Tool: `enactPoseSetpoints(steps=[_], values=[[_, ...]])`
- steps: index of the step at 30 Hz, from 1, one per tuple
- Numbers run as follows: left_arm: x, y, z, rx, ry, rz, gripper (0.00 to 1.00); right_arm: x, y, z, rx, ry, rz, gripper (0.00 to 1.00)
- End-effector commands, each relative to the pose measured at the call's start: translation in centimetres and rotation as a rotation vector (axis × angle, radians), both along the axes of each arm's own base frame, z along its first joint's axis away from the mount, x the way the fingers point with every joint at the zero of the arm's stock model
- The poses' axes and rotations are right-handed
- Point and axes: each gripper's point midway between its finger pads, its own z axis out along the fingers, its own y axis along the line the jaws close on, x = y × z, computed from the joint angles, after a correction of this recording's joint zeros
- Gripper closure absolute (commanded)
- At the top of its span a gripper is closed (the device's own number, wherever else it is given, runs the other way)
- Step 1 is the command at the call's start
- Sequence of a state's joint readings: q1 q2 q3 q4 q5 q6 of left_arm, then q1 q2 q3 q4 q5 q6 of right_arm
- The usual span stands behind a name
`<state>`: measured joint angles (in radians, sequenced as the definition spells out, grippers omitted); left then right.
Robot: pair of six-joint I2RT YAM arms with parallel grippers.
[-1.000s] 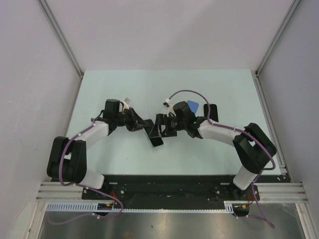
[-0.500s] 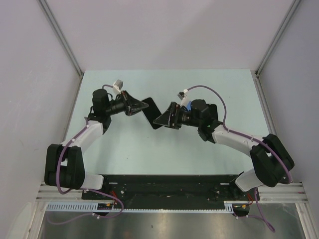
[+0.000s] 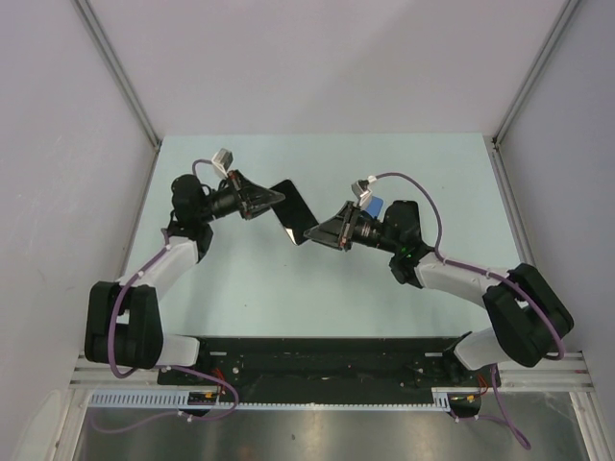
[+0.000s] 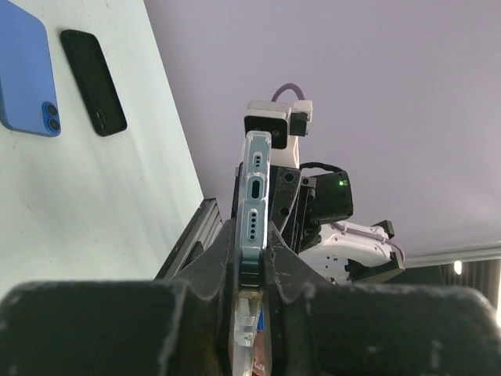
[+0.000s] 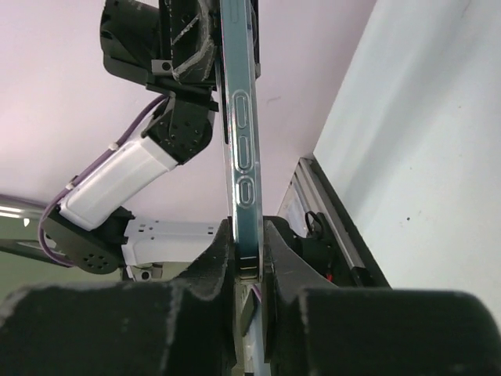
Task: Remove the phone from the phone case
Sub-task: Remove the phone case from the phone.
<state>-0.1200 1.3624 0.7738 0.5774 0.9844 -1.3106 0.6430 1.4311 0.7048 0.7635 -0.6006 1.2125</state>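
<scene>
The phone (image 3: 292, 213), still in its clear phone case, hangs in the air above the table's middle, held from both ends. My left gripper (image 3: 277, 197) is shut on its upper left end. My right gripper (image 3: 313, 233) is shut on its lower right end. In the left wrist view the phone (image 4: 257, 184) stands edge-on, its pale blue port end showing, with the left gripper (image 4: 250, 254) clamped on both faces. The right wrist view shows the phone's button edge (image 5: 243, 149) rising from the right gripper (image 5: 249, 249).
A blue phone (image 4: 26, 74) and a black phone (image 4: 94, 82) lie flat on the pale green table (image 3: 240, 279), under the right arm; the blue one (image 3: 376, 205) peeks out there. Grey walls enclose the back and sides.
The phone has risen and moved toward the back between both arms. My right gripper, open a second ago, has shut on the phone's end. My left gripper has kept its hold.
</scene>
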Motion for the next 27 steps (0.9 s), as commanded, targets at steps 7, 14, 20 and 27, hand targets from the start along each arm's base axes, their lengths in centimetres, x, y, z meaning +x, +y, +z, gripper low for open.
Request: enactPoseSetpoints(steps=[7, 14, 20, 27], values=[[-1.5, 0.1, 2.5, -0.097, -0.044, -0.036, 1.0, 1.1, 0.0, 4.8, 0.263, -0.111, -0.014, 0.64], [-1.5, 0.1, 2.7, -0.11, -0.047, -0.035, 1.0, 1.1, 0.1, 4.8, 0.329, -0.102, 0.012, 1.0], [-0.6, 0.1, 0.3, -0.023, 0.069, -0.022, 0.21, 3.0, -0.1, 2.5, 0.121, -0.069, -0.132, 1.0], [1.3, 2.2, -4.6, 0.325, 0.184, 0.11, 0.02, 4.5, -5.7, -2.9, -0.531, -0.163, -0.453, 1.0]])
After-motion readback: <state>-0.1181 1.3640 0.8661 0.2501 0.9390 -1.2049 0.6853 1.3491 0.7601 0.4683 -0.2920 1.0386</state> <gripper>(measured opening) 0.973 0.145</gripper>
